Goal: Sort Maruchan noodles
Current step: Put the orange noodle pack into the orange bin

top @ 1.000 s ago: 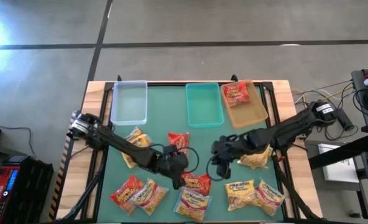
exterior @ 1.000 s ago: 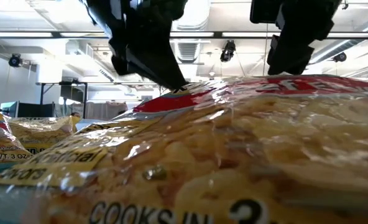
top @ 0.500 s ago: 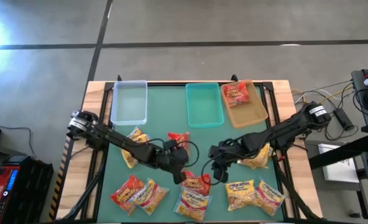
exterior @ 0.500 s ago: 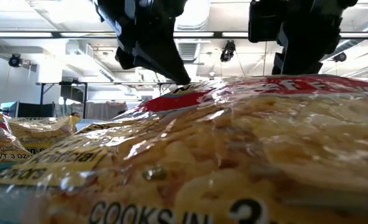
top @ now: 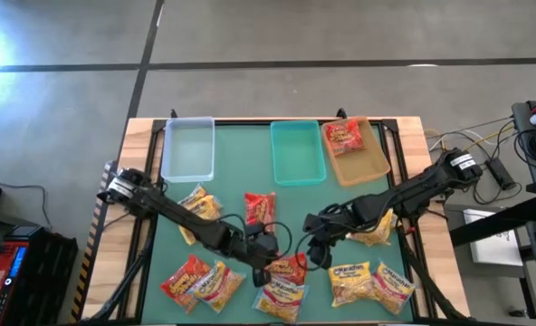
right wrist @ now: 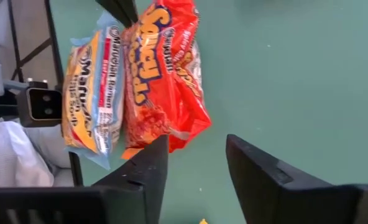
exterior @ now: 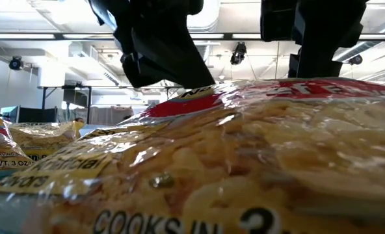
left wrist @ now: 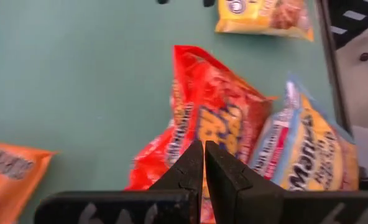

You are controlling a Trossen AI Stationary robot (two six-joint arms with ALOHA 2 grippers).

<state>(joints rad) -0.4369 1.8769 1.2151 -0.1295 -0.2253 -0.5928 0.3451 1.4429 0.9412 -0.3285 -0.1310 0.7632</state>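
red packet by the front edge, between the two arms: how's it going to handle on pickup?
The red packet looks crinkly and glossy, so its film probably slips and sags at the ends. It overlaps the yellow packet, which may drag along. The right end effector is open beside it; the noodle block inside likely cracks under a hard pinch.

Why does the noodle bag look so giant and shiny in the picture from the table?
In the low view a yellow noodle packet lies right against the camera, so it fills the frame and its crinkly plastic glints under the ceiling lights. In the left wrist view the red packet looks a bit blurred.
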